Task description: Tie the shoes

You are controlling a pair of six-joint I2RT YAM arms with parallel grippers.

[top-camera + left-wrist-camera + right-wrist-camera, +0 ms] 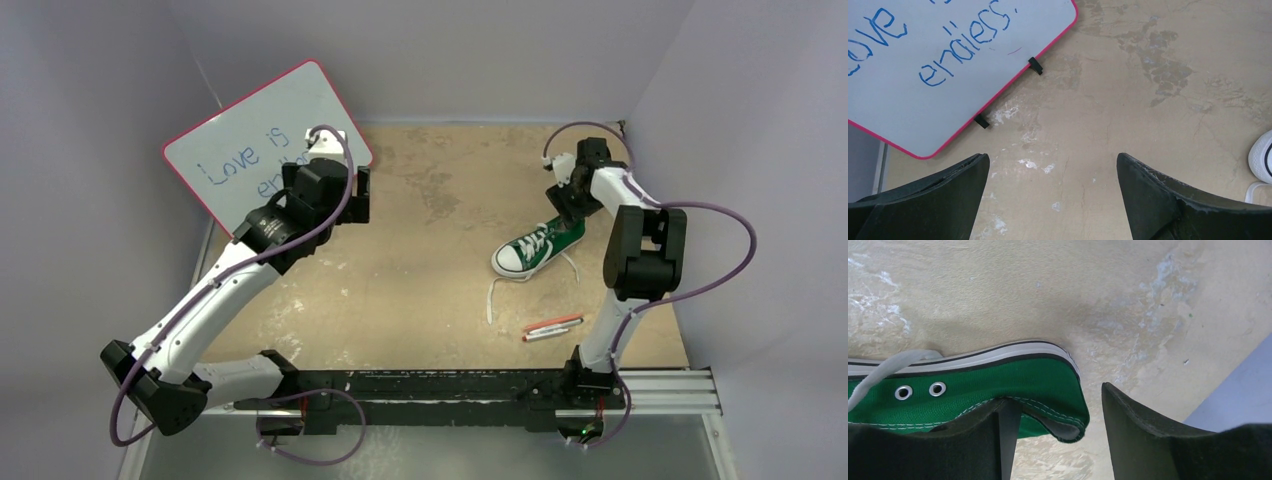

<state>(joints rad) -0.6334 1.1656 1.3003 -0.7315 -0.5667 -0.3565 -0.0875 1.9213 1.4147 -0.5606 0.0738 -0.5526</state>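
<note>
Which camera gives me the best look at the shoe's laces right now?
Top external: it shows the laces loose and untied, trailing from the sneaker. Right wrist catches one strand by the eyelets; left wrist only a loop at its edge.

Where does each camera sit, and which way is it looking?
Top external: above and behind, looking down on the table, left arm, right arm, whiteboard and sneaker.
Left wrist: on the left arm, facing down at the whiteboard's corner between the left gripper's open fingers.
Right wrist: close on the sneaker's heel, right gripper straddling it.
Shared: all three show the sneaker.
</note>
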